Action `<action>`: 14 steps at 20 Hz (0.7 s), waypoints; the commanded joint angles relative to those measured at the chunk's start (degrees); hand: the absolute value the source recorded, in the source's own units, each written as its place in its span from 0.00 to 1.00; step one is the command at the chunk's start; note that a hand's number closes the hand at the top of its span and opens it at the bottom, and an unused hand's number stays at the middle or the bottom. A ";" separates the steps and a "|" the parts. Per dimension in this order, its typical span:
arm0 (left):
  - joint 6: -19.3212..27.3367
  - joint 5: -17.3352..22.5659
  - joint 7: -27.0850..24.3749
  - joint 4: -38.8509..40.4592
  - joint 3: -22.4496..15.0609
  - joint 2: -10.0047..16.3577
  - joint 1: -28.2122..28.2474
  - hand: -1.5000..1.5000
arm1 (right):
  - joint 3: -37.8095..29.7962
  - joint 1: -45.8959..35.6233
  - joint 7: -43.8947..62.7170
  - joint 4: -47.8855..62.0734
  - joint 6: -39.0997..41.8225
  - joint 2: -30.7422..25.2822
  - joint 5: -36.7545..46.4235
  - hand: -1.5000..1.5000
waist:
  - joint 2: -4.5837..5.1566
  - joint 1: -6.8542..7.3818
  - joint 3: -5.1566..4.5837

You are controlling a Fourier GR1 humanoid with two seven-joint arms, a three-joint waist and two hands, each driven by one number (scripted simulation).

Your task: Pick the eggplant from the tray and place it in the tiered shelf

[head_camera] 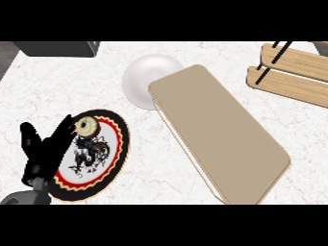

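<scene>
Our left hand [43, 159] hovers over the patterned plate [124, 143], fingers [29, 135] spread and holding nothing. The tan tray [223, 139] lies mid-way across the worktop [67, 86]. We cannot tell where the eggplant is; perhaps this angle hides it.

- The white table [216, 53] is lit brightly and evenly.
- Soft grey shading is seen on the bowl [146, 72].
- The tray [223, 139] is rendered in one flat tone.

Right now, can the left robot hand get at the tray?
Probably yes: the left robot hand rests open by the patterned plate, and only bare counter lies between plate and tray.
</scene>
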 commanded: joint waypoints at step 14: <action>1.52 -0.96 3.73 -1.93 -0.60 -1.15 -2.28 0.50 | 5.77 -6.23 -23.50 33.39 -12.81 -4.35 6.77 1.00 | 0.14 0.51 0.03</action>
